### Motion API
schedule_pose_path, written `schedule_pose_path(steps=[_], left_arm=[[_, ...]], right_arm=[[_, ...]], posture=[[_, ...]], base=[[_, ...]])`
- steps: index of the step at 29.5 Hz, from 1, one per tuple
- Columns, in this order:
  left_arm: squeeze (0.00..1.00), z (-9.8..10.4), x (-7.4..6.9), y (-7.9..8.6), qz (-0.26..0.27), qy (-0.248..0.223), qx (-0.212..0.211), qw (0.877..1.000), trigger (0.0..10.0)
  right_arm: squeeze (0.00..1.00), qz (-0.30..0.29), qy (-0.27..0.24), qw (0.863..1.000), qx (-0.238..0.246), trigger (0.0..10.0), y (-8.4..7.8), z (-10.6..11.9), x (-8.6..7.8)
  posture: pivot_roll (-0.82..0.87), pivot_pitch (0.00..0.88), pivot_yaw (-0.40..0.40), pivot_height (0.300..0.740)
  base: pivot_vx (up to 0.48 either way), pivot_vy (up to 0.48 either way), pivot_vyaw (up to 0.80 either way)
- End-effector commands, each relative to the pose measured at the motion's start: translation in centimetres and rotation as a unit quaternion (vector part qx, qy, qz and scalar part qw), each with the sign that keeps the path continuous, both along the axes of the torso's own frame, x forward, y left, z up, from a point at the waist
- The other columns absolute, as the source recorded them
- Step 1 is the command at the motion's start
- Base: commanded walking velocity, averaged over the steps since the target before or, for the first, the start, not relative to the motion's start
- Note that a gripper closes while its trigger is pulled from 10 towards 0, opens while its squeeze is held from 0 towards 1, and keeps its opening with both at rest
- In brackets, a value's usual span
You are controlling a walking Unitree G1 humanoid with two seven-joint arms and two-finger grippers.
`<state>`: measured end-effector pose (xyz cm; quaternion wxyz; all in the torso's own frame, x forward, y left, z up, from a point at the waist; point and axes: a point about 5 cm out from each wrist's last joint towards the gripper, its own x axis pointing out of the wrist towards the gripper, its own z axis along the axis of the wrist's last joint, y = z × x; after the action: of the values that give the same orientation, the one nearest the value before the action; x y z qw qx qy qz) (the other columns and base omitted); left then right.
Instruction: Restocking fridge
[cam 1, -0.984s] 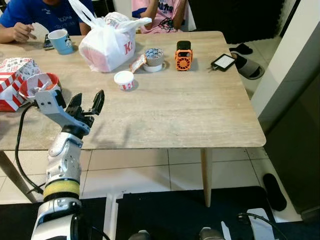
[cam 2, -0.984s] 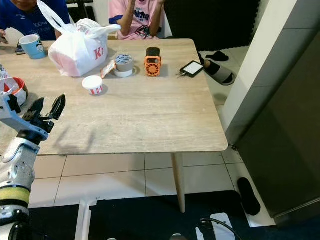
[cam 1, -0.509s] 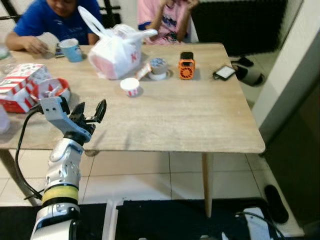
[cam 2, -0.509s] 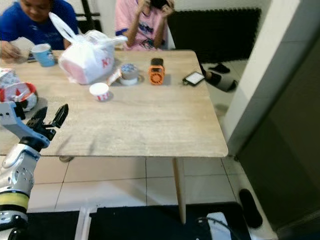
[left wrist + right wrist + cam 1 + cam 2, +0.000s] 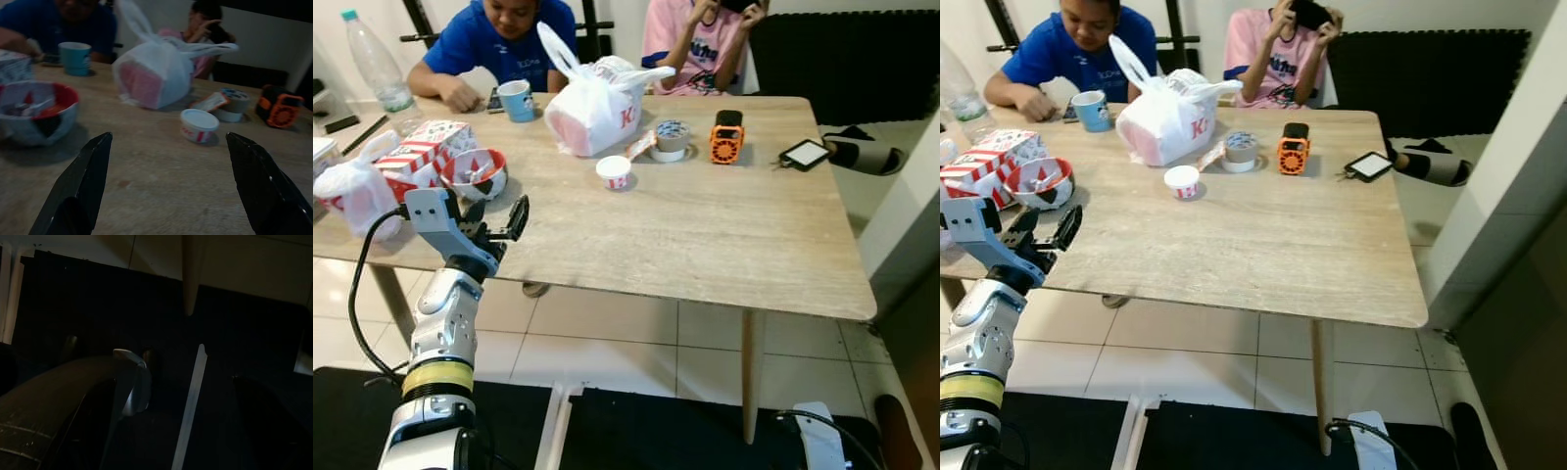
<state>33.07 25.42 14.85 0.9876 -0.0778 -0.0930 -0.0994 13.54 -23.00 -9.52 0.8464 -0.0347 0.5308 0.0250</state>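
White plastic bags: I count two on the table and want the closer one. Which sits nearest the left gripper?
The small knotted bag at the table's left edge, beside the left gripper; the big bag stands farther back.

A red letter "K" shows on the white plastic bag (image 5: pixel 597 106); no other print is legible.

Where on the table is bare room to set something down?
The near right half of the table is bare, from the small white cup and orange speaker down to the near edge. The far left is crowded around the plastic bag and red bowl.
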Motion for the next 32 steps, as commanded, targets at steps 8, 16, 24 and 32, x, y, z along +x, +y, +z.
schedule_pose_path(steps=[8,16,24,32], left_arm=[[0.00,0.40,0.19,0.40,-0.003,-0.001,0.024,1.000,10.0],[0.00,0.68,0.26,0.98,0.003,-0.005,0.031,0.999,10.0],[0.00,0.70,0.37,0.54,-0.005,-0.008,0.034,0.999,10.0],[0.00,0.84,0.54,0.36,-0.008,-0.012,0.036,0.999,10.0]], right_arm=[[0.00,-0.006,0.001,1.000,0.018,10.0,0.64,-0.17,-0.12],[0.00,-0.004,0.000,1.000,0.026,10.0,0.90,-0.18,-0.02],[0.00,-0.005,-0.002,1.000,0.030,10.0,1.12,-0.16,0.16],[0.00,-0.004,-0.002,1.000,0.026,10.0,0.97,-0.12,0.21]], posture=[[-0.04,0.006,0.040,0.740],[-0.04,0.000,0.041,0.740],[-0.04,0.000,0.041,0.740],[-0.04,0.000,0.039,0.740]], base=[[0.278,0.000,0.00],[0.303,0.000,0.00],[0.310,0.000,0.00],[0.323,0.000,0.00]])
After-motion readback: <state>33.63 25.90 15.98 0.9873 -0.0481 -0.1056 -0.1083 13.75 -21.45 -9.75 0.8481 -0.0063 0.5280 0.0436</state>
